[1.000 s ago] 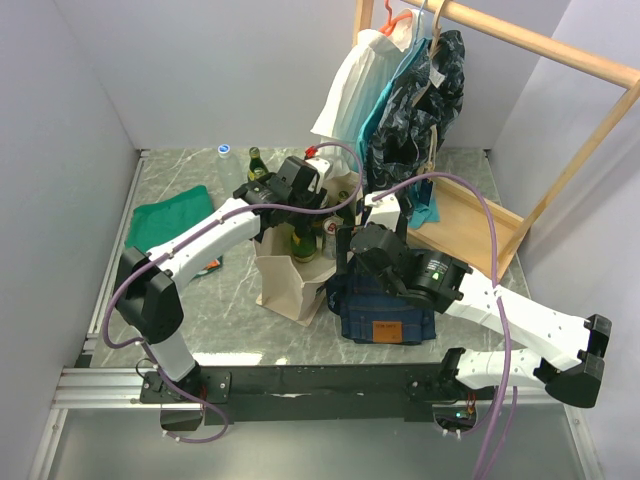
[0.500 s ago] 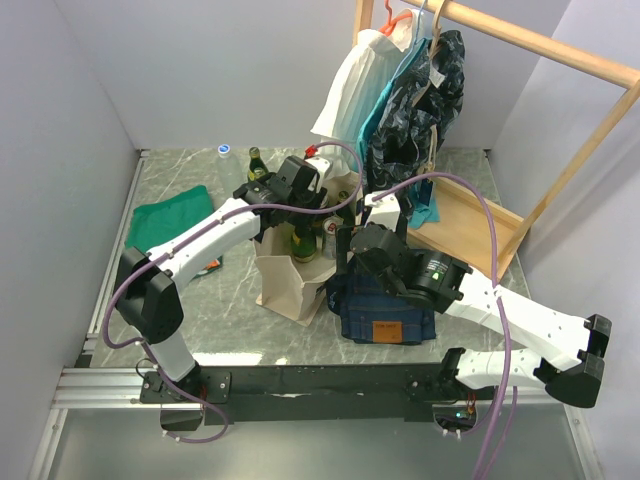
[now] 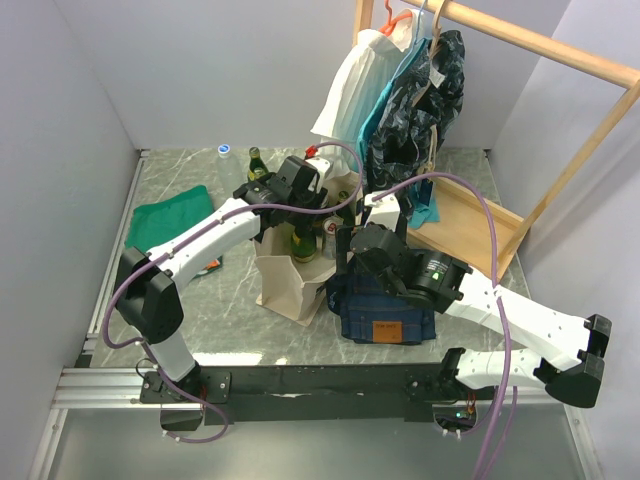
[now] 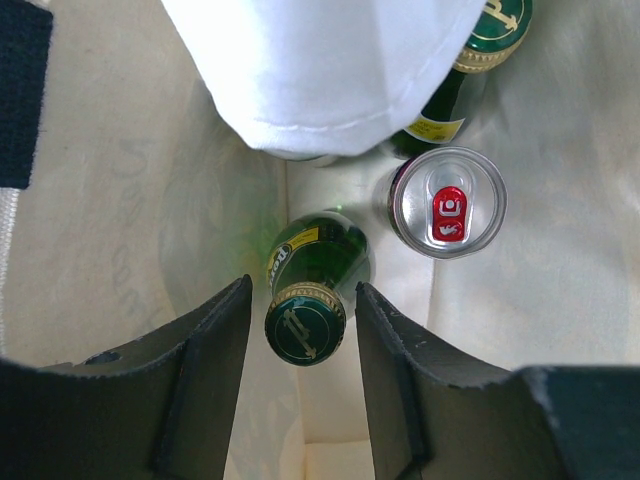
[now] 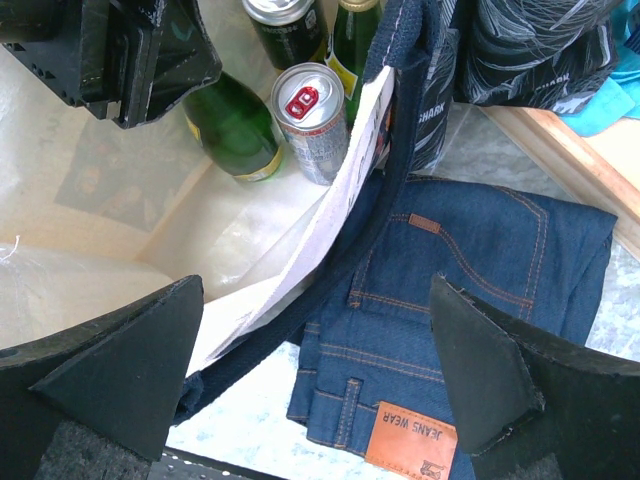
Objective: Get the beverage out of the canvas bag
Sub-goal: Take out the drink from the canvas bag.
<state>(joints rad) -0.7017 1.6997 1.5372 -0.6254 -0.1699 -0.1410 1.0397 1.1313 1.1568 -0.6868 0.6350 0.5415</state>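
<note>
The left end effector (image 4: 302,288) sits inside the mouth of the canvas bag (image 3: 285,285). Its jaws are partly open and straddle the green-and-gold cap of a green bottle (image 4: 305,325). A sliver of pale lining shows on each side of the cap, so I judge the bottle not yet gripped (contact lower on the neck cannot be ruled out from this angle). The bottle stands upright on the bag's floor, with a silver can (image 4: 447,203) just beside it and a second green bottle (image 4: 480,30) nearer the bag's far wall.

The step in hand looks like the grasp itself. To do it well, the jaws should settle a little lower so the pads meet the neck under the cap's flare. They should centre there and close squarely. The lift should then go straight up through the bag's mouth, so the bottle neither knocks the can nor snags the rim.

The right end effector (image 5: 318,300) hangs wide open, holding nothing, above the bag's right rim and its navy strap handle (image 5: 400,130). Pinning that rim would keep the light bag down during the lift. Folded jeans (image 5: 480,270) lie against the bag's right side on the marble bench (image 3: 200,300).
</note>
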